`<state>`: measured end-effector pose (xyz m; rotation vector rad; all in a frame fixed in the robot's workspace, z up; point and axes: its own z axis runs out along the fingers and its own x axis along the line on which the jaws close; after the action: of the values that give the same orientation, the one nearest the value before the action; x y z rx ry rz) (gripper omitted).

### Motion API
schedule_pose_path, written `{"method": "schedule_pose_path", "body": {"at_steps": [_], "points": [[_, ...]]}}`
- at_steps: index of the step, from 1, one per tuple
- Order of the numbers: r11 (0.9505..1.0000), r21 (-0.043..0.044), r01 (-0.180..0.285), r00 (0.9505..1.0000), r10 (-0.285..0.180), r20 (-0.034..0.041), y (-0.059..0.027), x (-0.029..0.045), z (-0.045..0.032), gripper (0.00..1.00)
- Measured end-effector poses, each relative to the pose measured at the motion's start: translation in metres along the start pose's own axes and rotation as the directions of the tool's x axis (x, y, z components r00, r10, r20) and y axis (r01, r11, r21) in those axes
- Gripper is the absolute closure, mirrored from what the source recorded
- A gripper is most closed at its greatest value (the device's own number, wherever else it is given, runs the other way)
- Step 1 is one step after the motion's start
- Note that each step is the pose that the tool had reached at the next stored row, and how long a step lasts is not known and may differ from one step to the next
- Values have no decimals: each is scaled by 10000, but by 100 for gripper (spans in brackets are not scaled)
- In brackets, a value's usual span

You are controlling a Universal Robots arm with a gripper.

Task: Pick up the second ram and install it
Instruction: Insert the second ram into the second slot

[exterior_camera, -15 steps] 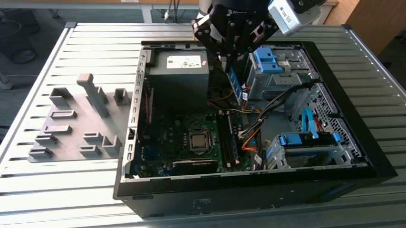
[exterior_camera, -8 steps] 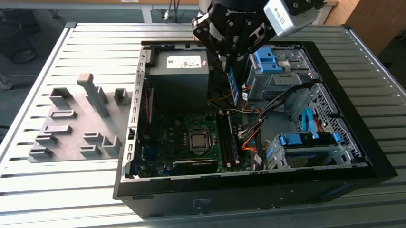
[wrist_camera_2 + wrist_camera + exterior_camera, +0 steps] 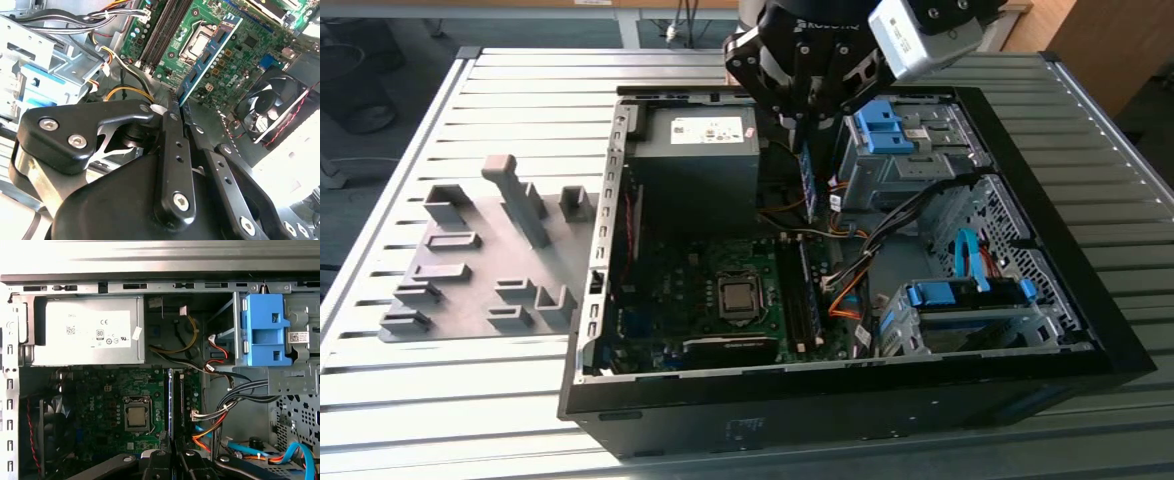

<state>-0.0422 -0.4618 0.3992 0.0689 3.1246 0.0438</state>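
1. Slatted grey metal made up the counter [image 3: 520,400], and on it the open computer case [image 3: 1067,300] lay on its side with the green motherboard [image 3: 680,300] facing up; a grey holder tray [image 3: 467,270] sat just beside the case toward the exterior view's left.
2. Inside the case, the power supply [image 3: 85,330] and a blue drive bracket [image 3: 265,330] flanked the space where the arm hung.
3. Black and bulky, the gripper [image 3: 811,130] hovered above the case, its jaws drawn narrow and pinching the second ram [image 3: 210,52] by its upper edge.
4. The stick hung edge-down over the memory slots [image 3: 162,30], apart from the board and not yet seated, as far as I could judge.
5. It looked light, thin and stiff, yet fragile: I judged that a hold on the bare long edges near the middle suited it best, keeping off the black chips, since twisting or off-centre pressure could crack the board or scrape its contacts.
6. In the first wrist view the stick [image 3: 170,405] appeared only as a narrow blue line beside a dark module [image 3: 179,405] already standing in a slot.
7. Hidden or unclear: the jaw pads' actual contact with the stick was masked by the gripper's own linkage, the stick's lower contact edge could not be made out, and the slot latches were too small to read as open or closed.
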Motion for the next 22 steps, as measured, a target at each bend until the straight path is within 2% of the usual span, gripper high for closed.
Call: {"method": "schedule_pose_path", "body": {"at_steps": [7,15,22], "points": [[10000,1,-1,10000,1,-16,0,-3,18,86],[10000,14,24,10000,-24,-54,0,-51,70,86],[9978,5,667,9977,-667,-72,-1,-58,123,86]]}}
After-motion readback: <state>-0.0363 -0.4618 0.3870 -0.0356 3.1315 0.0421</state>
